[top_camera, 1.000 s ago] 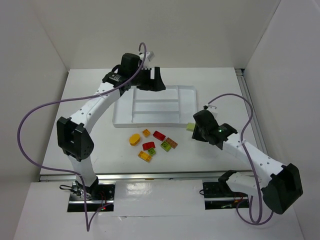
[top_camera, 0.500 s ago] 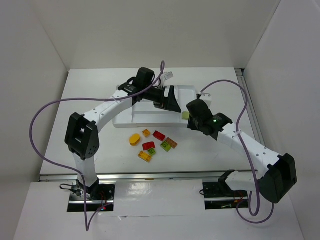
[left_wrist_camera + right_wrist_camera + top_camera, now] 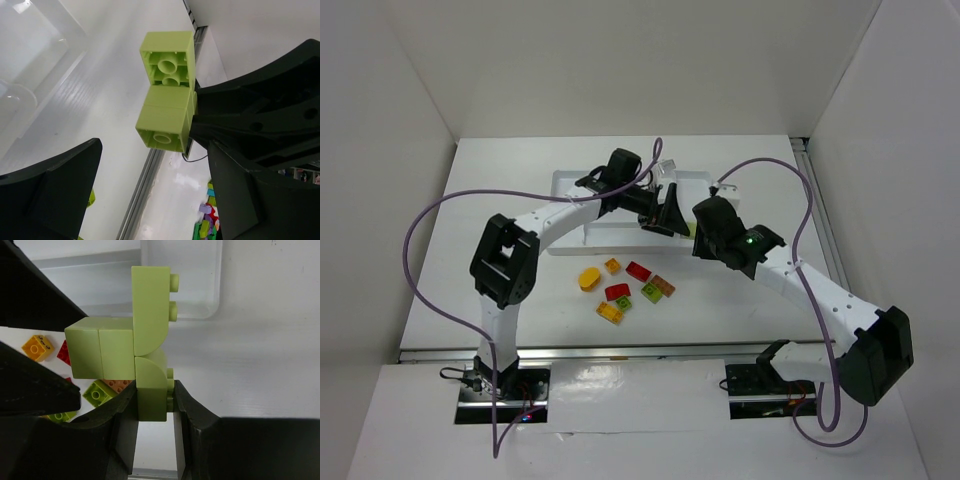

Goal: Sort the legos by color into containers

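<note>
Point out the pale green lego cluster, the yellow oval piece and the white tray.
pale green lego cluster point(image 3: 117, 352): right wrist view, middle block's side face.
yellow oval piece point(image 3: 589, 278): top external view, its centre.
white tray point(image 3: 610, 244): top external view, near edge.

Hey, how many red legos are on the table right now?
2. One red brick lies just in front of the white tray; the second red brick lies nearer the arm bases. More could hide under the arms.
</note>
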